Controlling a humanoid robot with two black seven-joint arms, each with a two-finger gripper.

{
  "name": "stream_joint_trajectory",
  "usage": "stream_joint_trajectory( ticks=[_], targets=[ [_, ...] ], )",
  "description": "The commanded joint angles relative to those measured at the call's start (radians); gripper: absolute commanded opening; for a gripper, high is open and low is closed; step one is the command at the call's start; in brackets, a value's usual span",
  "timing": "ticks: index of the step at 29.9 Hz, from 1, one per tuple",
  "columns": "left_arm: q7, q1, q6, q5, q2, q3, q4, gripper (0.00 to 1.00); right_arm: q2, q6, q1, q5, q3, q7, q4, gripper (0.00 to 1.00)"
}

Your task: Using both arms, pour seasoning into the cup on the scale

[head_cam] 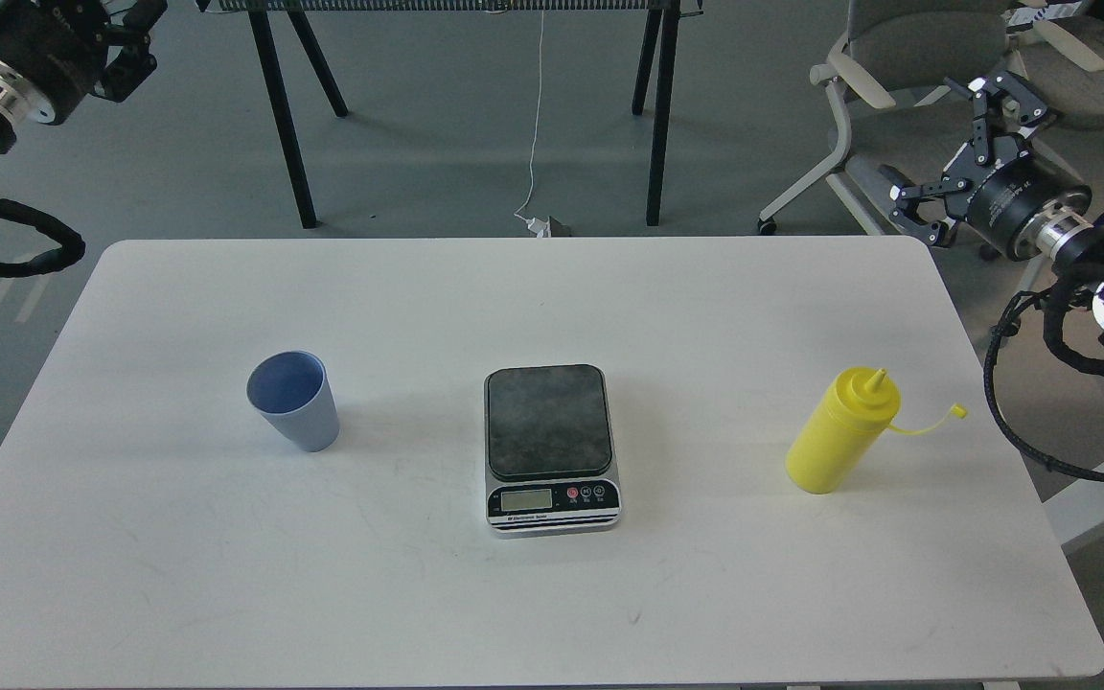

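Scale (549, 446) at table (178, 575) centre, platform bare; cup (294, 400) upright left of it, bottle (841, 431) upright right, cap tether out rightward. Right gripper (945, 158) upper right off table, fingers spread. Left gripper (130, 43) upper-left corner, state unclear

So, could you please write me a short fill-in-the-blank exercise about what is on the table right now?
1. The scale has ____ on its platform.
2. The cup stands to the ____ of the scale in the head view.
3. The bottle is coloured ____.
4. The right gripper holds ____.

Missing words: nothing; left; yellow; nothing
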Motion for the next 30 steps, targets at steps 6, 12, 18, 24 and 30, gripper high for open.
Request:
stream_joint_trajectory(
  ticks=[6, 12, 18, 24, 30],
  targets=[
    [0.000, -0.143, 0.000, 0.617, 0.075, 0.072, -0.125, 1.00, -0.004, 0.000, -0.001, 0.000, 0.002, 0.000, 0.003, 0.99],
    [0.000, -0.168, 0.000, 1.096, 0.216, 0.072, -0.544, 1.00, -0.013, 0.000, -0.001, 0.000, 0.002, 0.000, 0.003, 0.99],
    [0.000, -0.146, 0.000, 1.593, 0.222, 0.092, -0.704, 1.00, -0.015, 0.000, -0.002, 0.000, 0.002, 0.000, 0.003, 0.99],
    [0.000, -0.159, 0.000, 1.781, 0.150, 0.332, -0.690, 1.00, -0.013, 0.000, -0.011, 0.000, 0.002, 0.000, 0.003, 0.99],
    [0.000, -0.148, 0.000, 1.781, 0.099, 0.449, -0.671, 1.00, -0.013, 0.000, -0.018, 0.000, 0.002, 0.000, 0.003, 0.99]
  ],
)
